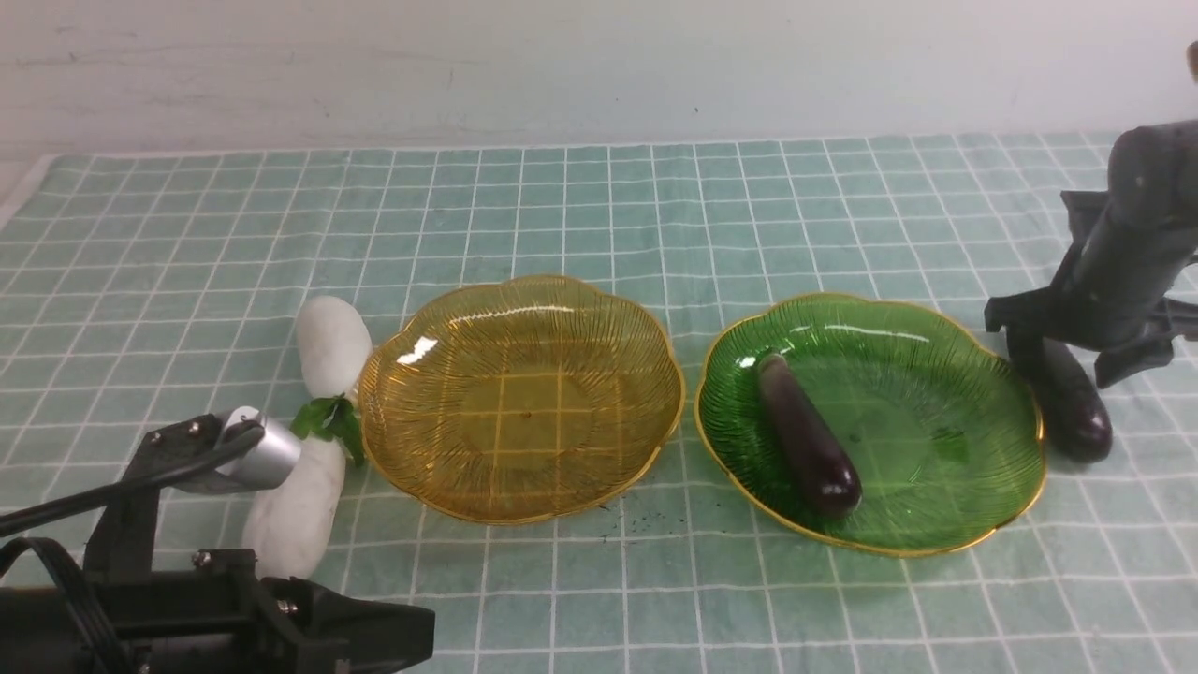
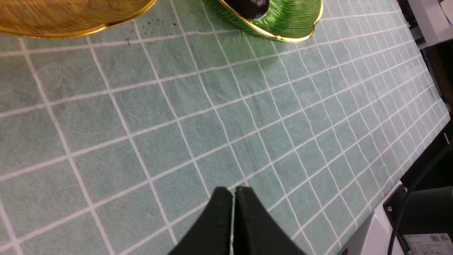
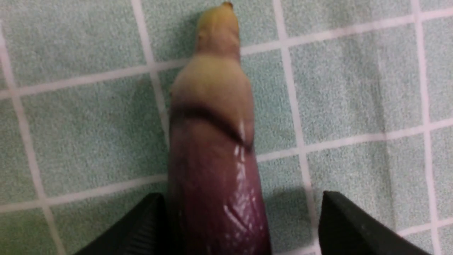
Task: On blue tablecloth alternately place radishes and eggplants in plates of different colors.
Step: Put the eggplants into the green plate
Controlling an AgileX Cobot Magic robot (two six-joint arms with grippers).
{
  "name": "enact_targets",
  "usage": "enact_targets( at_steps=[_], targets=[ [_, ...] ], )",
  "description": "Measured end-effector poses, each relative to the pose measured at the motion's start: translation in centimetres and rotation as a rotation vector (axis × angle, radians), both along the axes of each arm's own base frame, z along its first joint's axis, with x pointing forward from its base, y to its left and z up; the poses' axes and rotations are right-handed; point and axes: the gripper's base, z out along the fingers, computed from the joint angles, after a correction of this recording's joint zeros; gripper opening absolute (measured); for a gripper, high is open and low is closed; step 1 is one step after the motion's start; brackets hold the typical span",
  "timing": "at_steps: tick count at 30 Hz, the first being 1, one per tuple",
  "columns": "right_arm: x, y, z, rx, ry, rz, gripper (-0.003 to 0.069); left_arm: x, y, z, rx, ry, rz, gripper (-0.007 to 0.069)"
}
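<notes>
- Clearly visible in the right wrist view: yellowish-brown stem end of the outer eggplant, hidden in the front view behind the right gripper, with jaws apart astride that eggplant.
- In the front view, lying just right of the green plate; inside that plate, another eggplant.
- Only in the front view: two white radishes, left of the amber plate.
- Together at the tips: jaws of the left gripper, over cloth.
- Underneath, pale teal tablecloth with white grid, lightly creased; behind, scuffed whitish wall.
</notes>
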Motion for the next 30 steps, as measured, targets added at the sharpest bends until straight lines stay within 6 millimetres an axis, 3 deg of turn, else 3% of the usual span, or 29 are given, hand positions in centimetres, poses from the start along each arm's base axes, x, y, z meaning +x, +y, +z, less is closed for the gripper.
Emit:
enact_targets(
  at_steps=[6, 9, 12, 14, 17, 20, 24, 27, 30],
  targets=[
    [-0.3, 0.0, 0.0, -0.003, 0.048, 0.037, 0.0316, 0.0, 0.0, 0.0, 0.0, 0.0, 0.0, -0.0007],
    [-1.2, -0.1, 1.0, -0.027, 0.112, 0.079, 0.0307, 0.0, 0.0, 0.0, 0.001, 0.0, 0.0, -0.0007],
    [-2.1, -0.1, 3.7, -0.03, 0.101, 0.079, 0.0307, 0.0, 0.0, 0.0, 0.001, 0.0, 0.0, -0.0007],
    [-2.9, 0.2, 7.1, -0.005, 0.036, 0.06, 0.0307, 0.0, 0.0, 0.0, 0.001, 0.001, -0.001, -0.0007],
    [-4.0, 1.1, 10.5, 0.048, -0.031, 0.054, 0.0307, -0.1, 0.0, -0.3, 0.004, 0.009, 0.003, -0.0007],
    [-4.7, 3.1, 12.0, 0.097, -0.045, 0.083, 0.0307, -0.1, 0.2, -0.6, 0.021, 0.008, 0.019, -0.0007],
    [-4.9, 7.5, 11.2, 0.129, -0.005, 0.196, 0.0307, 0.1, 0.4, -0.7, 0.038, -0.001, 0.04, -0.0007],
    [-4.8, 10.8, 9.3, 0.116, 0.049, 0.32, 0.0307, 0.1, 0.4, -0.7, 0.04, -0.001, 0.045, -0.0007],
    [-4.7, 12.8, 7.2, 0.107, 0.101, 0.392, 0.0307, 0.2, 0.5, -0.7, 0.046, -0.006, 0.055, -0.0007]
  ],
)
